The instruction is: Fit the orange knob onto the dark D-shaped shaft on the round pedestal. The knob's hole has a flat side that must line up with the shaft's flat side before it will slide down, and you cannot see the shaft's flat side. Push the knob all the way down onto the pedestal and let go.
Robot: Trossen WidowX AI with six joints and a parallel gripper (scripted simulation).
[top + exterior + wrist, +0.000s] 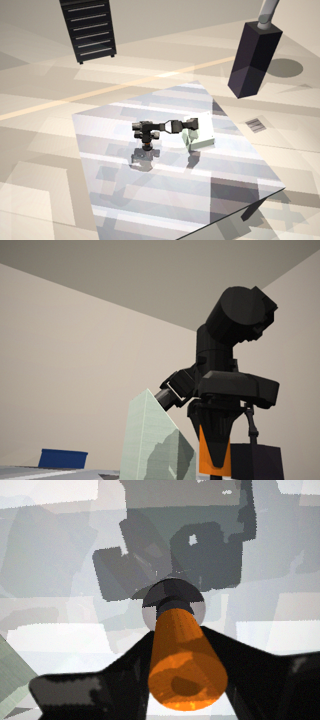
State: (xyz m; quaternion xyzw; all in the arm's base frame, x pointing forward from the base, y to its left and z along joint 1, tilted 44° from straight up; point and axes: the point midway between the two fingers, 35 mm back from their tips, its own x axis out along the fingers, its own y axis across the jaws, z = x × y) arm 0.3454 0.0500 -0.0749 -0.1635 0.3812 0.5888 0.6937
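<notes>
At the lower right of the exterior view, the orange knob (147, 143) (203, 459) (186, 652) stands upright, a tall, smooth-sided cylinder of saturated orange, its color deeper where shade falls on it. The black gripper (215, 446) (176, 632) has its fingers pressed on the knob's sides, holding it between them. Below the knob's lower rim a short piece of the dark shaft (216, 477) (175, 604) shows, cut off by the bottom edge of that frame, so the knob is not fully down. The wrist view, looking along the knob, adds what the exterior one leaves out: the near end face at lower center, with a dark rounded patch in it, and the round pedestal (147, 148) (199, 609) just above the middle of the frame, partly in shadow, around the dark shaft. Whether the flat sides line up cannot be told. From the top view the knob is only a thin orange sliver left of center, under the arm (155, 127) (214, 361), yet that view alone shows the tabletop (144, 206) at large and a black drawer cabinet (89, 31) at upper left. Only the exterior view has a blue bin (62, 459), at lower left.
</notes>
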